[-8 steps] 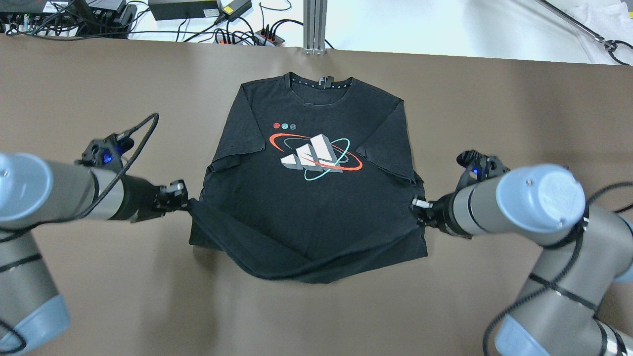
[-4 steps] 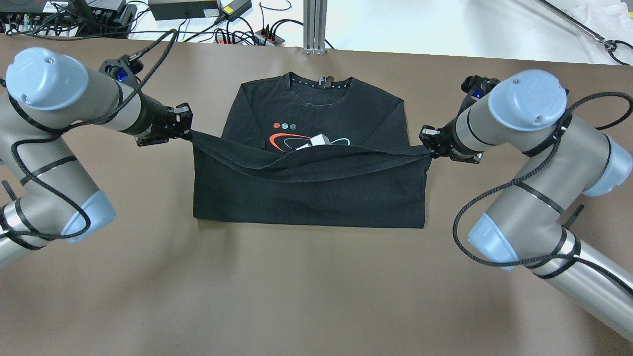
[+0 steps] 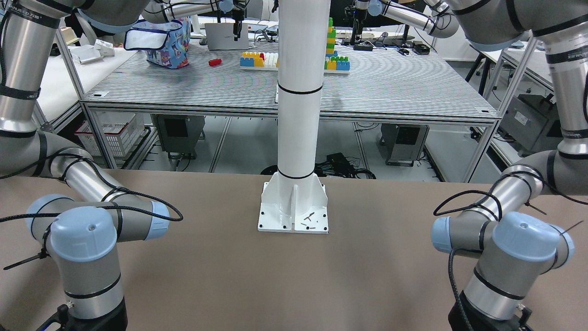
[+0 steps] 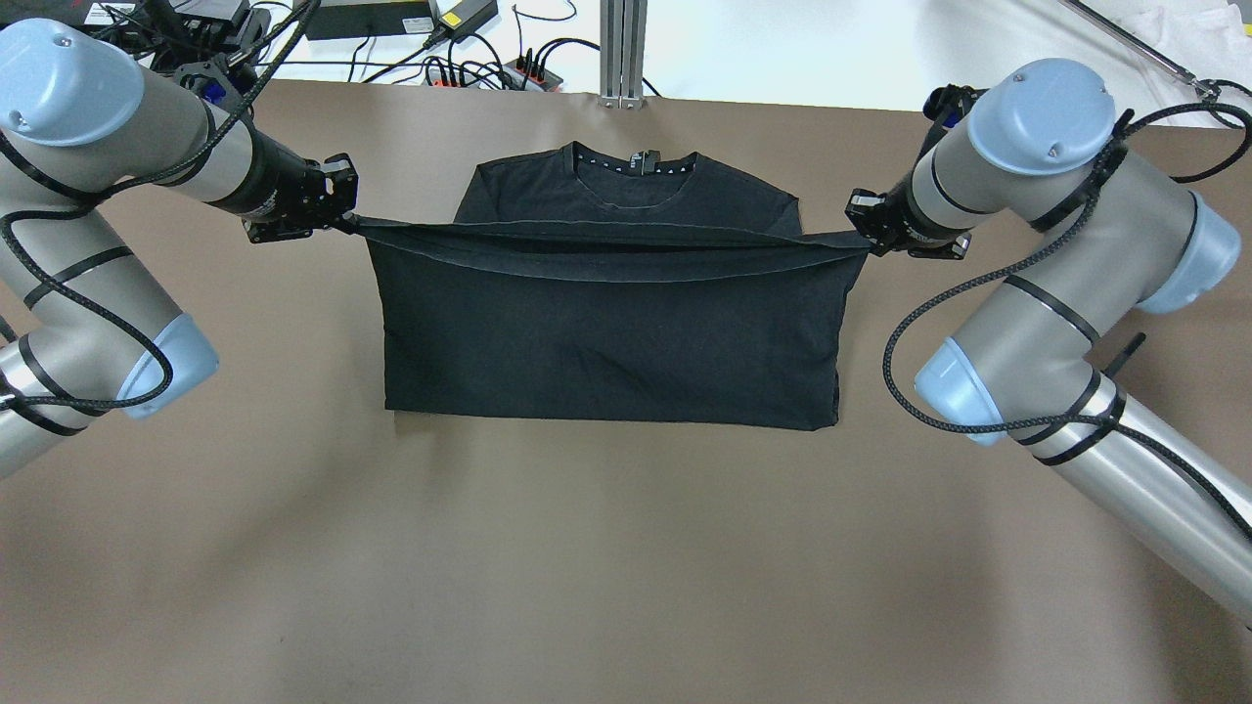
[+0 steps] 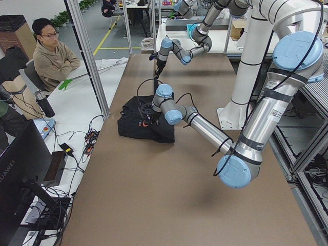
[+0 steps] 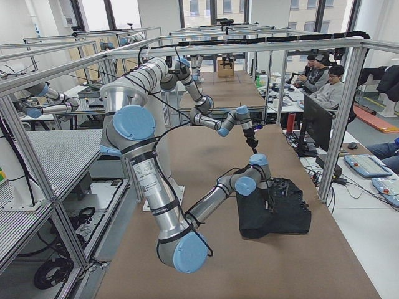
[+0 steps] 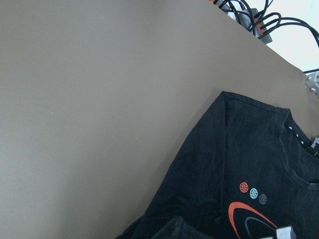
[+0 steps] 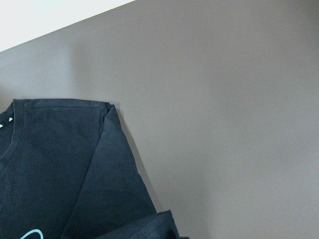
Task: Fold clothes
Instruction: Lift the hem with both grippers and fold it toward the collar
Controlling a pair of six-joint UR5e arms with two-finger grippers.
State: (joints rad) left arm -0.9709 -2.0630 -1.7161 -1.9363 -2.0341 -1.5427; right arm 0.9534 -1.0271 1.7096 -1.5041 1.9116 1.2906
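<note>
black t-shirt (image 4: pixel 606 332) (one, half folded) on the brown table (image 4: pixel 587 567); two grippers, left gripper (image 4: pixel 346 217) and right gripper (image 4: pixel 862 239), each clenched on one corner of its taut hem.

The brown table (image 4: pixel 626 567) bears a black T-shirt (image 4: pixel 606 332), folded partway over itself, and a white column's base plate (image 3: pixel 278 220).

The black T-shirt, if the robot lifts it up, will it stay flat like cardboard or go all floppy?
Probably floppy: the T-shirt folds over itself, its edge taut between the left gripper and the right gripper. It's likely light too, since two small corner pinches hold that edge up. It would probably drape and wrinkle, not tip or roll.
</note>
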